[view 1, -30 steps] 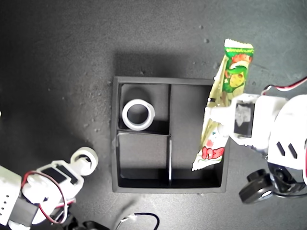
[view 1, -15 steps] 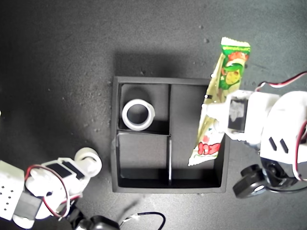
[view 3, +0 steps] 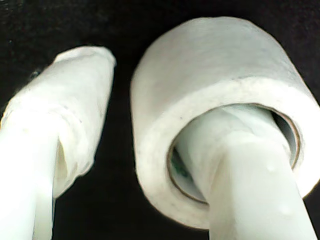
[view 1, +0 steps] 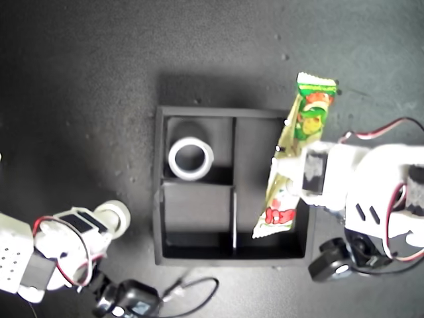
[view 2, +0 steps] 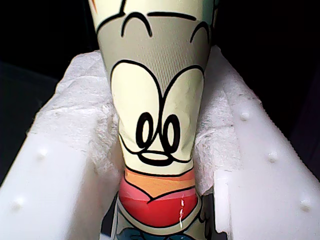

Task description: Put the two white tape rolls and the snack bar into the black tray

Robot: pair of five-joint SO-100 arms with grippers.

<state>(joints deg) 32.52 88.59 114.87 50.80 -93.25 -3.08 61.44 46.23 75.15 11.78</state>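
Exterior view: square matte black tray (view 1: 159, 199) with thin dividing walls near the middle of the dark grey worktop (view 1: 79, 79). Inside its small compartment toward the view's top left, a wide all-white tape roll (view 1: 191, 158), lying flat with the open centre facing up. At the view's right, my first tool (view 1: 291, 173) clenched on the long shiny white-and-green snack bar (view 1: 291, 165), gripping it about mid-length. Bar held over the tray's long compartment and its right rim; long axis nearly along the view's vertical, slightly tilted, green crimped end up beyond the tray's far rim, other end with red print down over the compartment. Lettering too small to read here. At the view's lower left, outside the tray, my second tool (view 1: 109, 222) carrying the smaller white tape roll (view 1: 114, 215), well apart from the tray wall.

First wrist view: snack bar (view 2: 155, 130) squeezed between two white padded fingers (view 2: 75, 150), wrapper pinched narrow at the grip. Cartoon face with black outlines, orange and red bands below; no readable words.

Second wrist view: one white finger (view 3: 240, 165) passing through the open centre of the smaller roll (view 3: 210, 90), greenish inner rim visible; other finger outside the roll, a gap between it and the roll's wall. Roll hanging on the inserted finger, axis along that finger.
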